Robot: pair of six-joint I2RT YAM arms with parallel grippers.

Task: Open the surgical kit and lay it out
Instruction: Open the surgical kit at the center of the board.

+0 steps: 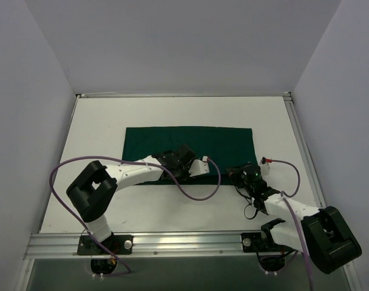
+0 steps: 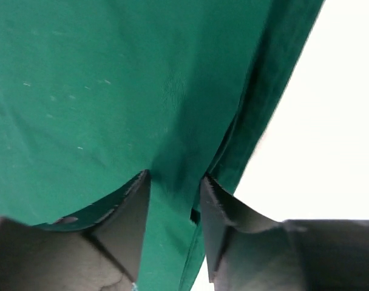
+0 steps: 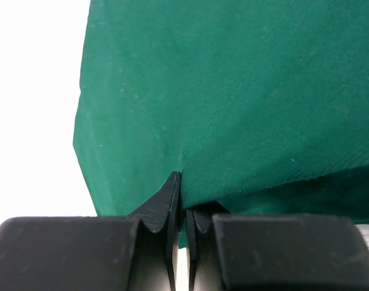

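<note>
The green cloth [image 1: 190,138] is spread mid-table [image 1: 172,209]. Its 6 o'clock edge is under the open left gripper [image 2: 175,185], its 4 o'clock corner pinched by the right gripper [image 3: 182,185]. That edge is overlapped by a purple cable [image 1: 196,197].

A white table [image 1: 99,130] sits enclosed by pale lavender walls [image 1: 184,42] on three sides, an aluminium rail [image 1: 184,244] (ribbed, running the full width) fixed along its near edge and a thin metal strip [image 1: 184,94] at the far one.
</note>
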